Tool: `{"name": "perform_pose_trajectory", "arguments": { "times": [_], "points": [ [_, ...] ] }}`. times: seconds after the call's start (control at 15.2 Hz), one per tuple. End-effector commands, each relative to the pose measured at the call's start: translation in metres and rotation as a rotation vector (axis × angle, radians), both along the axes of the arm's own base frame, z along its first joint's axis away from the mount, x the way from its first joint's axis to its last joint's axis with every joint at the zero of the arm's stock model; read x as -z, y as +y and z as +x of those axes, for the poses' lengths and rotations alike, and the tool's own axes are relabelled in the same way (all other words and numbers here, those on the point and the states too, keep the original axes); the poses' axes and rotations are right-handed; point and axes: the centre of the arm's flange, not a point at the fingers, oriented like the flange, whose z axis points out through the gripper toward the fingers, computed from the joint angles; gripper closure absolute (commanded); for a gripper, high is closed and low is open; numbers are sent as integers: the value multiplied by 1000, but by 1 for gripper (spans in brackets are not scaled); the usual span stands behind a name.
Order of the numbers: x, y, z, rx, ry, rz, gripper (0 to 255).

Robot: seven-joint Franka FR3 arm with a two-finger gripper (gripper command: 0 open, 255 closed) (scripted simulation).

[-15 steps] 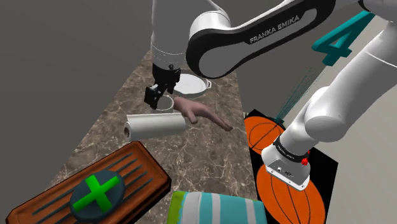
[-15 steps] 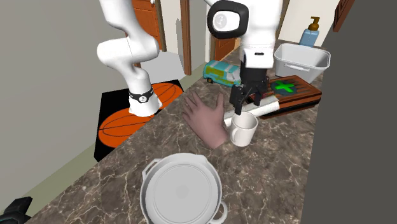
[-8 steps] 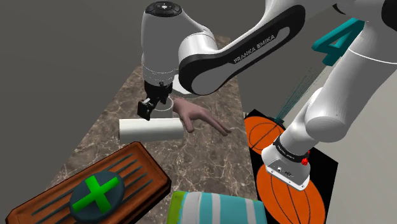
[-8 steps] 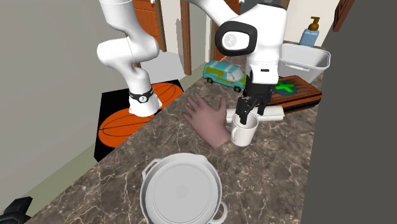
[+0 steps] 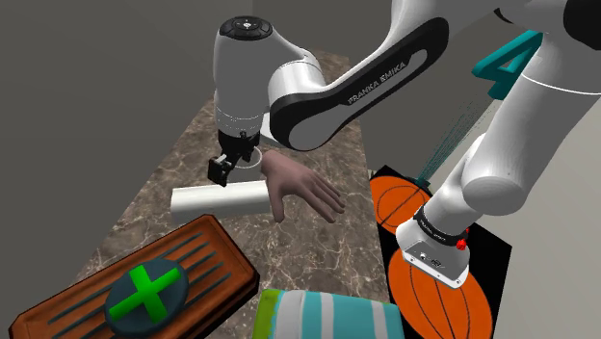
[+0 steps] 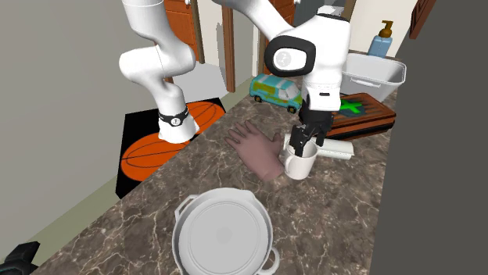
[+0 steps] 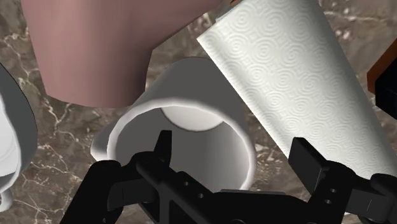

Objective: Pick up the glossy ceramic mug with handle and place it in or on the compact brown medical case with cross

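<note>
I'm at the grasp: my gripper hangs spread, 1 finger inside the white mug, which stands on the marble counter between a model hand and a paper towel roll, so next I pinch its wall and lift.

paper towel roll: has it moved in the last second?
Yes. In the shoulder view the paper towel roll has shifted down and left, ending nearer the top corner of the brown case than before.
</note>
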Motion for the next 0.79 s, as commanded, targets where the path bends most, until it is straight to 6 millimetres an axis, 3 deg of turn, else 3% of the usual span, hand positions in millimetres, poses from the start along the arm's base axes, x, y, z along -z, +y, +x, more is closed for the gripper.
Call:
{"name": "perform_pose_trajectory", "arguments": {
  "times": [0.0,0.07,0.13,0.73],
  "points": [
    [0,0,0,0,0,0,0],
    [0,0,0,0,0,0,0],
    [0,0,0,0,0,0,255],
    [0,0,0,0,0,0,255]
  ]
}}
